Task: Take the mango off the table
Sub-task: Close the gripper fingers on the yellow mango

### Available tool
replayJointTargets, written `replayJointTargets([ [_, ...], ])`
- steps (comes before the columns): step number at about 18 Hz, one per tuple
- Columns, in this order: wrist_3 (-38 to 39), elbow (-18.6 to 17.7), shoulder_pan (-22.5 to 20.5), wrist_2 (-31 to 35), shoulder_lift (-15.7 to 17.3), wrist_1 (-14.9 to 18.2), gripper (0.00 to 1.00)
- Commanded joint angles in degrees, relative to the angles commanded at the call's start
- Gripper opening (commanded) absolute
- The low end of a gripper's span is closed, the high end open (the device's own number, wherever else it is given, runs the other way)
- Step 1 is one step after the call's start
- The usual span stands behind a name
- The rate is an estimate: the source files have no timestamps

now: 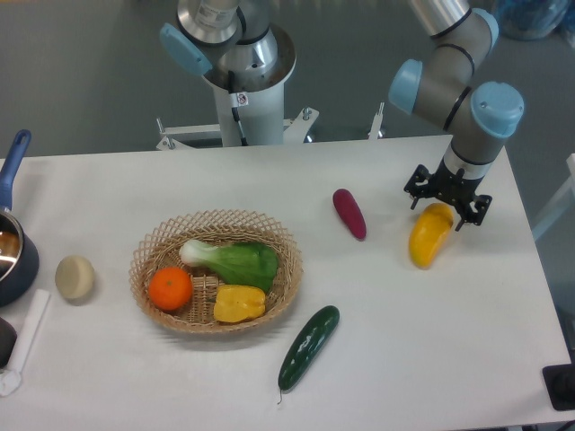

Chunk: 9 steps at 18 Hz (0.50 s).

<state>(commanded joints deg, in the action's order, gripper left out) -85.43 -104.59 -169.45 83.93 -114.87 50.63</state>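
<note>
The mango (429, 235) is a smooth, curved yellow-orange fruit lying on the white table (431, 341) at the right. My gripper (446, 205) hangs over the mango's far upper end, its black fingers spread to either side of that end. It is open and holds nothing. The gripper's body leaves the very tip of the mango in view.
A wicker basket (216, 269) at centre-left holds an orange, a bok choy and a yellow bell pepper. A purple eggplant (349, 213) lies left of the mango; a cucumber (308, 347) lies near the front. A pale round item (75, 277) and a blue pot (13, 251) sit at far left.
</note>
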Motion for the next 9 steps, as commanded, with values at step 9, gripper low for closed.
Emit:
replayJointTargets([
  [9, 0.0, 0.0, 0.2, 0.4, -0.4, -0.1, 1.0],
])
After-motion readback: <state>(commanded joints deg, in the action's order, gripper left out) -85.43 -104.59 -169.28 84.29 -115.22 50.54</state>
